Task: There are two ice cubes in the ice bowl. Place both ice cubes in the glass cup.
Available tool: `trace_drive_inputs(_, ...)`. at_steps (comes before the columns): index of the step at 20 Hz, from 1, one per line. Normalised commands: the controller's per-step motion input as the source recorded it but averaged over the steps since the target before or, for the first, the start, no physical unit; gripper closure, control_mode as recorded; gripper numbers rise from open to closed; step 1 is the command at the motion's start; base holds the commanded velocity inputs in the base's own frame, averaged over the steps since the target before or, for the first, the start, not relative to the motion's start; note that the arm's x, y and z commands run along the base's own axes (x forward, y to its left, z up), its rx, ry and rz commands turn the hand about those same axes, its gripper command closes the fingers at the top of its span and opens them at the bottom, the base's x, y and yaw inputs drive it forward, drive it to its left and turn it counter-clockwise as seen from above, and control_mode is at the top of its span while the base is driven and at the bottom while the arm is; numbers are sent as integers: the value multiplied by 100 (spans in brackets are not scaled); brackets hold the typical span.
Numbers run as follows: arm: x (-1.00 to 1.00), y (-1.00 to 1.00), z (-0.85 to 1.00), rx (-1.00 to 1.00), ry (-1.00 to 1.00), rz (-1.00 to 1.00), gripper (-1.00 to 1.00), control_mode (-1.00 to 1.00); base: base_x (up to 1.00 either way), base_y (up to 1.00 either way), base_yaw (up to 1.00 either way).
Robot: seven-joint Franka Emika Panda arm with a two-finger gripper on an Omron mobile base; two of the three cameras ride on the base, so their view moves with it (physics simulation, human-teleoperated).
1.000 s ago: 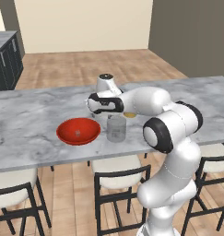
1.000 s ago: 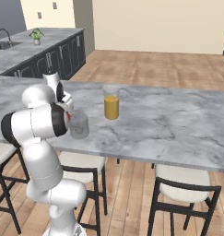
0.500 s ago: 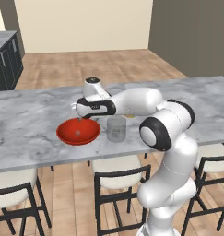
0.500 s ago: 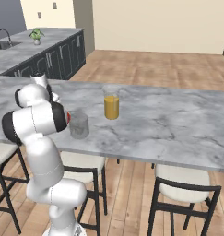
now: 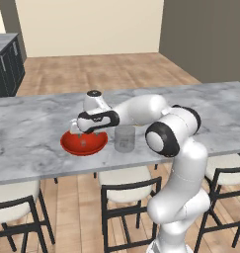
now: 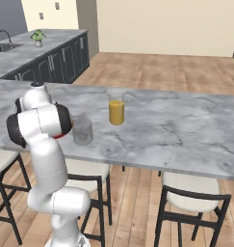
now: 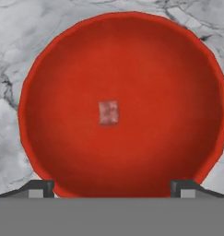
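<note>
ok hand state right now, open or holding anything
hand: open, holding nothing, fingertips spread wide above the ice bowl, one ice cube lying at the bowl's centre.

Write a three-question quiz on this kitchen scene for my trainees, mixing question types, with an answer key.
1. True or false: the gripper hangs open above the ice bowl.
2. How many ice cubes lie in the ice bowl in the hand view? A) none B) one C) two
3. Fill in: on the counter, the yellow-orange cup stands ______ the glass cup, not touching it.

Key: 1 true. 2 B, one ice cube near the bowl's middle. 3 apart from.
</note>
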Motion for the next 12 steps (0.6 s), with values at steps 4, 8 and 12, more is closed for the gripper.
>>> trace_drive_inputs(4, 0, 20, -36, 0, 0, 10, -100, -100, 0, 0, 0)
trace_drive_inputs(8, 12, 2, -22, -1, 0, 2, -100, -100, 0, 0, 0)
trace_drive_inputs(12, 15, 0, -23, -1, 0, 0, -100, -100, 0, 0, 0)
